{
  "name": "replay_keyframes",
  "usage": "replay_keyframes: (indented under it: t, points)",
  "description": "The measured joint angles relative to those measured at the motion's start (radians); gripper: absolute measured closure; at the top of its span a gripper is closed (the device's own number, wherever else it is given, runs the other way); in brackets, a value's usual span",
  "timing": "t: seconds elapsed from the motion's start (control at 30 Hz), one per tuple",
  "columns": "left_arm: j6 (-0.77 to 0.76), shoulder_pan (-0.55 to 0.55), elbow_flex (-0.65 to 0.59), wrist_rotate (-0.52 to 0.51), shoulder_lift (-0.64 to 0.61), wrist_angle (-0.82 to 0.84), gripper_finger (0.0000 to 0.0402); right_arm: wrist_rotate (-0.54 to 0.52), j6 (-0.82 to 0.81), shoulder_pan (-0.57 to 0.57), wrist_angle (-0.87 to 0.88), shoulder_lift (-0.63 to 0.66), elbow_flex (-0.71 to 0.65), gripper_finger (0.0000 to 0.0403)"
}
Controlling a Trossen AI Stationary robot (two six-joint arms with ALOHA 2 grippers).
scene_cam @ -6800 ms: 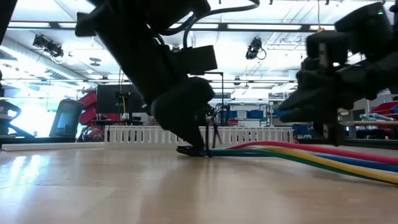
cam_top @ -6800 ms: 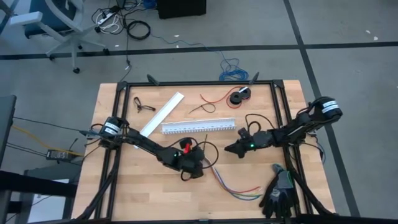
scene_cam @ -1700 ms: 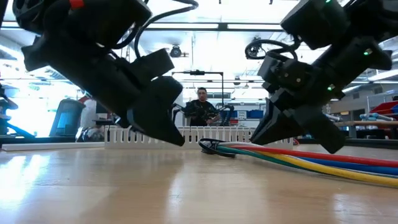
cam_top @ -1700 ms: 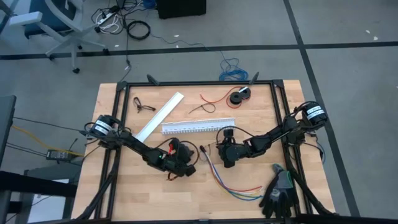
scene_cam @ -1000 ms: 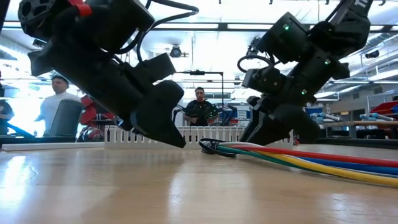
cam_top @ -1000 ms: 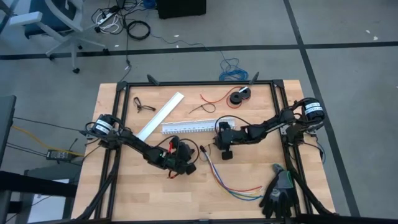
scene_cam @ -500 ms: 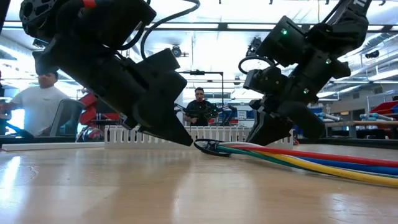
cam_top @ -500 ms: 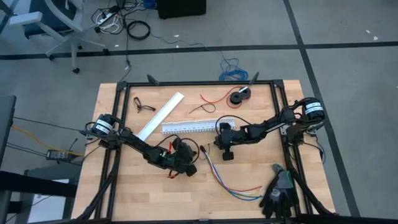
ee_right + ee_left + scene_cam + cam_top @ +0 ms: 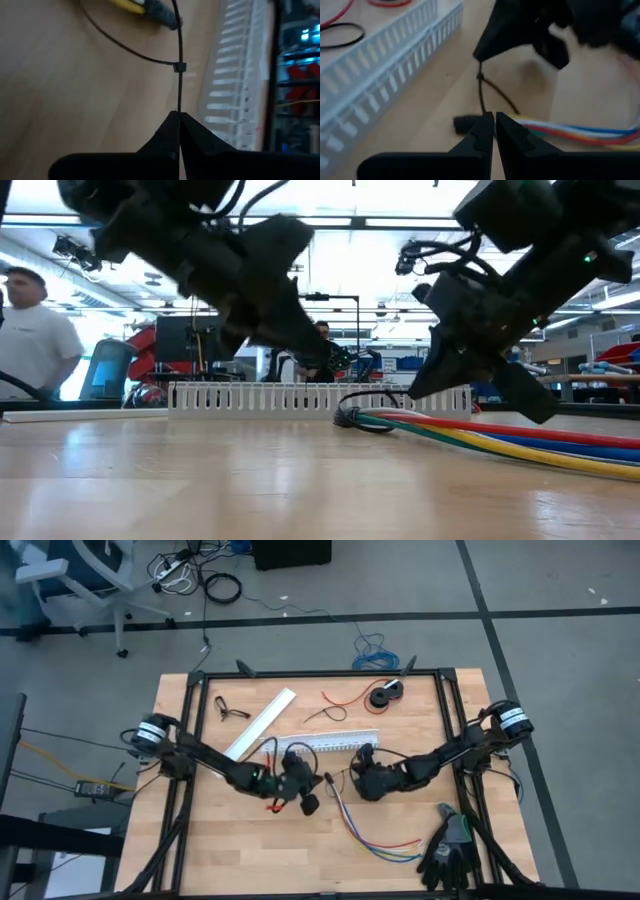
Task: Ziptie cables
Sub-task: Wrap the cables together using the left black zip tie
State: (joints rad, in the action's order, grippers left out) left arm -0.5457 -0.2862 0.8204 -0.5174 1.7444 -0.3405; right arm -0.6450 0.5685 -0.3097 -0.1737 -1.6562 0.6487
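1. My left gripper is clenched empty, just left of the cables at mid-bench.
2. My right gripper is clenched on the zip tie tail.
3. Risk: pulling askew could slip the loop off the sleeved end.

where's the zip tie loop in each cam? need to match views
High view: zip tie at table centre, between both tools, barely visible.
Low view: dark loop at the cables' left end, before the white slotted duct.
Left wrist view: centre.
Right wrist view: centre, strap held by the right tool.
Shared landmark: the white slotted duct.
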Motion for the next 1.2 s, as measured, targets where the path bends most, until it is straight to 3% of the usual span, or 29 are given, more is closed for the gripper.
replay_keyframes:
  t: [0.23, 0.37, 0.73, 1.0, 1.2]
  points:
    - [-0.037, 0.118, 0.0, 0.22, -0.03, -0.002, 0.0371, -0.061, 0.053, -0.039, -0.232, 0.0, 0.001, 0.0403]
    - [-0.03, 0.17, -0.007, 0.27, -0.03, -0.021, 0.0371, -0.071, 0.162, -0.062, -0.324, 0.0, 0.002, 0.0403]
    - [-0.039, 0.273, -0.007, 0.646, -0.033, -0.149, 0.0371, -0.148, 0.213, -0.103, -0.335, 0.0, 0.002, 0.0403]
    - [-0.099, 0.323, -0.007, 0.745, -0.003, -0.223, 0.0371, -0.151, 0.213, -0.104, -0.358, 0.001, 0.002, 0.0403]
    - [-0.141, 0.333, -0.007, 0.748, -0.002, -0.236, 0.0371, -0.151, 0.213, -0.107, -0.357, 0.001, 0.002, 0.0403]
